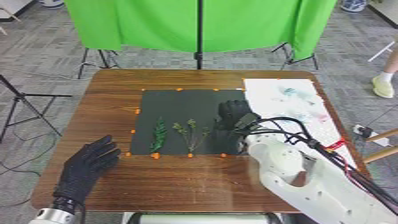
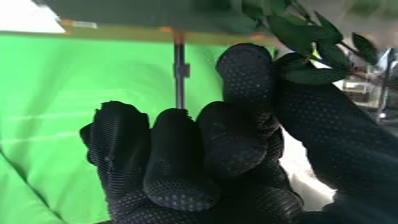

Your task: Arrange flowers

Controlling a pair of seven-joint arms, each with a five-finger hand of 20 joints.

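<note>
Fingers and thumb of the right hand are pinched on a leafy sprig, at the upper right of the wrist view; in the head view that hand is over the right part of the black mat. The left hand, lower left, lies with fingers loosely extended. The sprig should be light, its stem springy, its smooth leaves soft and easily creased, so best held by the bare lower stem. No brand, label or writing is legible.
</note>
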